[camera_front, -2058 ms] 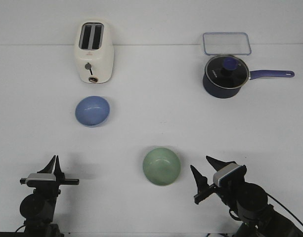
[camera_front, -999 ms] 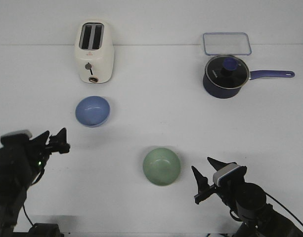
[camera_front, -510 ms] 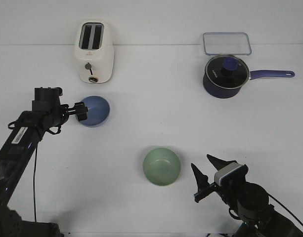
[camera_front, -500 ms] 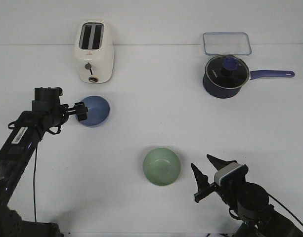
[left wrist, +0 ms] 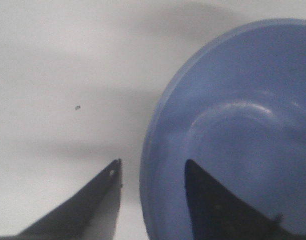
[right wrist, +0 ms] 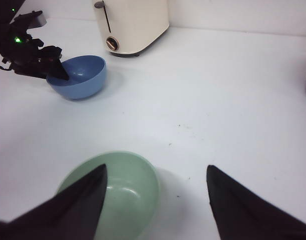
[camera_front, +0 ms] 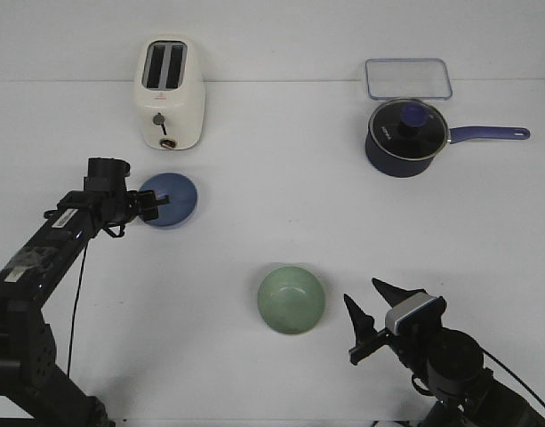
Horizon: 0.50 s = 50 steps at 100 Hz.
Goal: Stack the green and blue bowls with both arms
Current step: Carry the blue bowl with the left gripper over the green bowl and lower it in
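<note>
The periwinkle blue bowl (camera_front: 172, 199) sits in front of the toaster at the left. My left gripper (camera_front: 151, 204) is open and straddles the bowl's left rim, one finger inside the bowl (left wrist: 227, 150), one outside; the rim is not pinched. The pale green bowl (camera_front: 291, 299) sits at the table's front middle. My right gripper (camera_front: 368, 317) is open and empty, well above the table at the front right, just right of the green bowl. In the right wrist view the green bowl (right wrist: 125, 195) lies by one finger and the blue bowl (right wrist: 80, 76) shows farther off.
A cream toaster (camera_front: 169, 92) stands at the back left. A dark navy saucepan with glass lid (camera_front: 406, 136) and long handle stands at the back right, with a clear rectangular lid (camera_front: 407, 78) behind it.
My left arm has swung up from the front left to the blue bowl and now has its fingers over the bowl's rim. My right arm has stayed put.
</note>
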Each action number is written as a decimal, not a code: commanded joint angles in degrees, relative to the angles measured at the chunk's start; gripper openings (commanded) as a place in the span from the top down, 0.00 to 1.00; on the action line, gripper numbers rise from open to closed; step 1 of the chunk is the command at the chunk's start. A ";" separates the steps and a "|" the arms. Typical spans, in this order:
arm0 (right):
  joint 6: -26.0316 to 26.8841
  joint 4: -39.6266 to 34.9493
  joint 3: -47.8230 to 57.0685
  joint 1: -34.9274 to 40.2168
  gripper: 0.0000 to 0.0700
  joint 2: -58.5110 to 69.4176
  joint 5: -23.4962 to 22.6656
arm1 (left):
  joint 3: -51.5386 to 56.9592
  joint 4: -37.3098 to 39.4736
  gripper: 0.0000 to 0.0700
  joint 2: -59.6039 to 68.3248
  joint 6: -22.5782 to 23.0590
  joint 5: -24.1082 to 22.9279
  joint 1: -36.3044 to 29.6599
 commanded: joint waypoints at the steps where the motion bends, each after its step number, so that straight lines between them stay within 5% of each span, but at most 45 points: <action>1: 0.52 0.76 0.17 0.50 0.42 0.28 0.11 | 1.40 0.33 0.98 1.11 1.36 -0.31 -0.11; 24: 0.50 0.79 0.17 0.50 0.42 0.28 0.09 | 1.46 -0.52 0.99 0.33 2.36 0.72 -0.11; 50: 0.48 0.76 0.17 0.50 0.42 0.28 0.11 | 1.55 -1.62 0.99 -11.56 1.64 9.35 -1.55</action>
